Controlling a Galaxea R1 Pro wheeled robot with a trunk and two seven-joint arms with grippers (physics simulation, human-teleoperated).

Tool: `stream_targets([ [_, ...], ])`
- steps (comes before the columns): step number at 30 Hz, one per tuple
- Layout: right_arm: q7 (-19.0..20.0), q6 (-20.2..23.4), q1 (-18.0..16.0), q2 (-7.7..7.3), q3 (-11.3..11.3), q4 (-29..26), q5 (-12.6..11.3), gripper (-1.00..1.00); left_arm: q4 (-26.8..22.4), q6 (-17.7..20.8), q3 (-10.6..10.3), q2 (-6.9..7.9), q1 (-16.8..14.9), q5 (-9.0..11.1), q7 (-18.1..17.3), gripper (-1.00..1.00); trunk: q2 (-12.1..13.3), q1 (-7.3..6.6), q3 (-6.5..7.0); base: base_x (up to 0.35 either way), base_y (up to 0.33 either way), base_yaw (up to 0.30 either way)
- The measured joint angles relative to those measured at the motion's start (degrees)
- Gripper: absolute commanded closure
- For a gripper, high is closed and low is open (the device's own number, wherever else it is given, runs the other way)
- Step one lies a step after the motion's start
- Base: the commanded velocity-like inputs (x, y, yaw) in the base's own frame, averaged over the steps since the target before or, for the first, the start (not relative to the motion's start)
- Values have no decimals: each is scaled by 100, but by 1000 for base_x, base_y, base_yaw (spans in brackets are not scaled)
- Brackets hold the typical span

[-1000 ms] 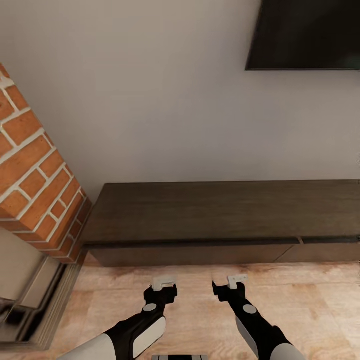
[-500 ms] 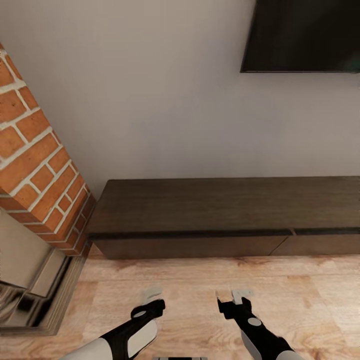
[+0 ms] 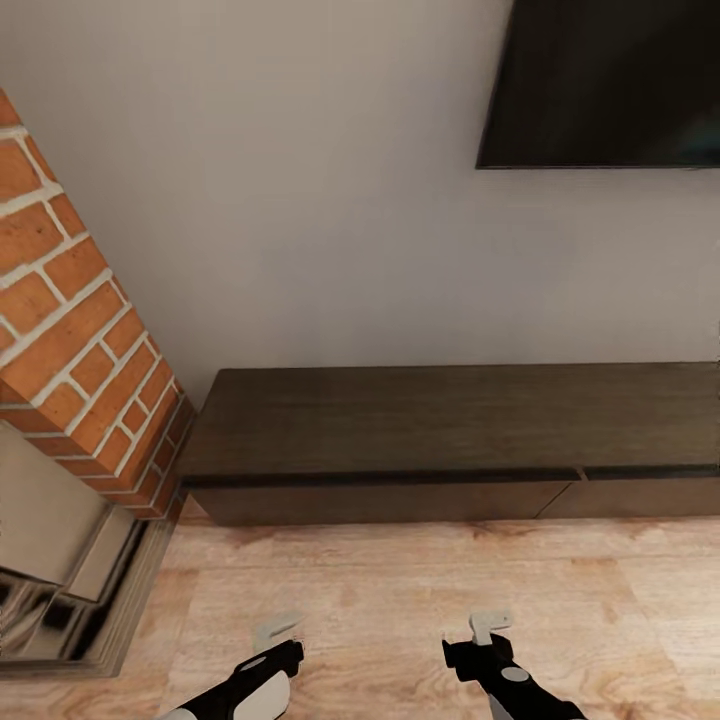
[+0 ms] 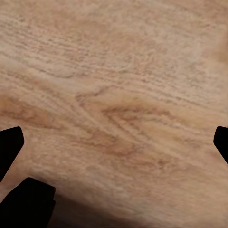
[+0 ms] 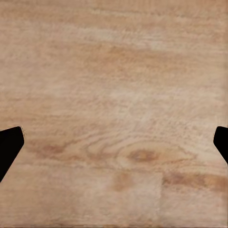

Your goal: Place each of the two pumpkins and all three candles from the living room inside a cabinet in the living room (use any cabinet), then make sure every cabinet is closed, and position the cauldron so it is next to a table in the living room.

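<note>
Black-tipped, my left claw [image 3: 277, 632] and right claw [image 3: 490, 626] both hang spread wide and empty over the pale wood-plank floor [image 3: 400, 600]. Ahead, against the wall, stands the long low dark-brown wooden cabinet [image 3: 450, 425], its flat handleless drawer fronts flush and shut. With no handle to catch, I judge my fingers could slip off an edge. Beside it rises a red-brick fireplace [image 3: 80, 350].

light wood-grain floor [image 3: 400, 590] spans the near scene; the long dark-brown cabinet [image 3: 450, 425] stands on it at the far wall, brick fireplace [image 3: 80, 350] at left.
</note>
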Motion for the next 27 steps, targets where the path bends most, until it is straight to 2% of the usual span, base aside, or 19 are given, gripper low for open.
stream_targets([
  [4, 9, -21, 0, 4, 0, 240, 12, -100, 12, 4, -4, 42, 40, 34, 5, -100, 160, -88, 108, 0, 0, 0],
  [10, 9, -73, 0, -29, 0, 396, 18, -100, 16, 22, -11, 1, 118, 42, 29, -100, 401, -220, 270, 0, 0, 0],
  [12, 9, -83, 4, 0, 1, 415, -1, -100, 118, 23, -2, 81, 124, 45, 36, -100, 481, -264, 325, 0, 0, 0],
  [17, 2, -89, 8, 0, 0, 454, -10, -100, 236, 30, 4, 106, 125, 62, 35, -100, 682, -373, 461, 0, 0, 0],
  [27, 2, -351, 9, 17, -1, 592, 12, -100, 498, 25, -2, 68, 196, 62, 28, -100, 683, -374, 546, 0, 0, 126],
])
